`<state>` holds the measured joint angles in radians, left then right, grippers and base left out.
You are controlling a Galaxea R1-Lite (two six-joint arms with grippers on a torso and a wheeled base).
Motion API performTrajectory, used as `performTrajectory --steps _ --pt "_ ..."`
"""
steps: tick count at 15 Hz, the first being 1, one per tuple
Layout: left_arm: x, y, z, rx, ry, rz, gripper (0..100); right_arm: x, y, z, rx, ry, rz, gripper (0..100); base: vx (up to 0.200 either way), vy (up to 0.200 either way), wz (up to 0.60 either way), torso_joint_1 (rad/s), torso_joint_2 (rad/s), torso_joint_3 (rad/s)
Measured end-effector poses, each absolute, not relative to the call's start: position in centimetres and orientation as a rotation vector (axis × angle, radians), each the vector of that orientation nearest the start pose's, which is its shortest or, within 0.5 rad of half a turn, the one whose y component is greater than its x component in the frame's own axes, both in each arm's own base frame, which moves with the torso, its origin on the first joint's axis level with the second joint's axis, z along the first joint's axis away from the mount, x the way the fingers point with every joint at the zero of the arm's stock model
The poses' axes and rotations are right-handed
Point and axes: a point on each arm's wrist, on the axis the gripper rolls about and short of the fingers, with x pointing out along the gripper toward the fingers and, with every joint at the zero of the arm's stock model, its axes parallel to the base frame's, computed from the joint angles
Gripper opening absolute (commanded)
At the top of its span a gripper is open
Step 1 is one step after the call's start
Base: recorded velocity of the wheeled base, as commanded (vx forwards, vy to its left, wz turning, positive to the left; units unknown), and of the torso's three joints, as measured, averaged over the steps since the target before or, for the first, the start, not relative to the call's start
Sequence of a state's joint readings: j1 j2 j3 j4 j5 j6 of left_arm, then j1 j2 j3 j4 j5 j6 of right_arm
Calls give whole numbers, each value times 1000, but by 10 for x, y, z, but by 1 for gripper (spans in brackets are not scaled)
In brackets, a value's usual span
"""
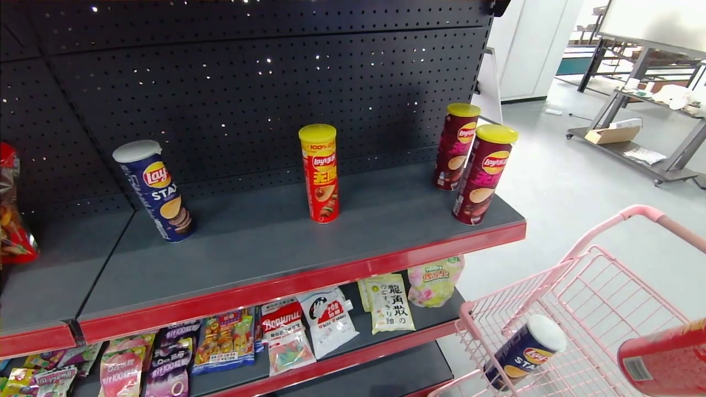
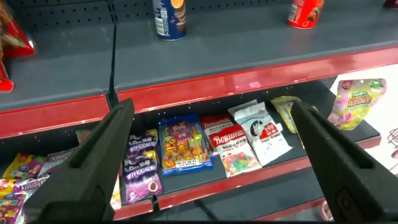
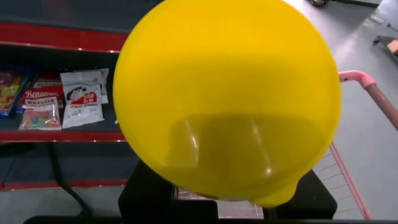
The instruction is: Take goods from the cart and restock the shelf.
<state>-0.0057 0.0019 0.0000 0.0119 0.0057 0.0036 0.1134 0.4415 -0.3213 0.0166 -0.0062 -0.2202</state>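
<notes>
The shelf (image 1: 309, 242) is part stocked. Four cans stand upright on its top board, out beyond the left gripper (image 2: 211, 106): a blue can (image 1: 157, 190), a red can (image 1: 321, 173), and two dark red cans (image 1: 456, 146) (image 1: 485, 173) close together at the far end. Wide bare stretches lie between them, so there is room for more.

The pink cart (image 1: 634, 211) is not yet emptied. A second blue can (image 1: 524, 350) lies tilted in its basket, below the right gripper (image 3: 227, 155).

The left fingers (image 2: 93, 162) are spread wide with nothing between them, and the snack bags (image 2: 183, 146) of the lower board show through the gap. The right fingers are hidden behind the yellow lid (image 3: 227, 93) of another red can (image 1: 662, 358). That can hangs on its side above the cart, so I judge it gripped.

That makes four cans placed, one in hand to be set down, and one to fetch.
</notes>
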Motion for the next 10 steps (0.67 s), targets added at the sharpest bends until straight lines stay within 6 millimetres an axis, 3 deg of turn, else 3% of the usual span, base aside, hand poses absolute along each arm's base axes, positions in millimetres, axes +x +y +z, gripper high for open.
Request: performTrajectory --steps 4,8,10 --pt "-23 0 74 5 14 0 100 -11 -1 151 -221 54 129 0 0 0 0 0 0 0" --pt "-23 0 74 4 14 0 100 -29 -3 138 -218 27 149 0 200 0 0 -9 0 2" --pt "-23 0 74 4 14 0 100 -31 -3 135 -217 11 155 0 0 0 0 0 0 0"
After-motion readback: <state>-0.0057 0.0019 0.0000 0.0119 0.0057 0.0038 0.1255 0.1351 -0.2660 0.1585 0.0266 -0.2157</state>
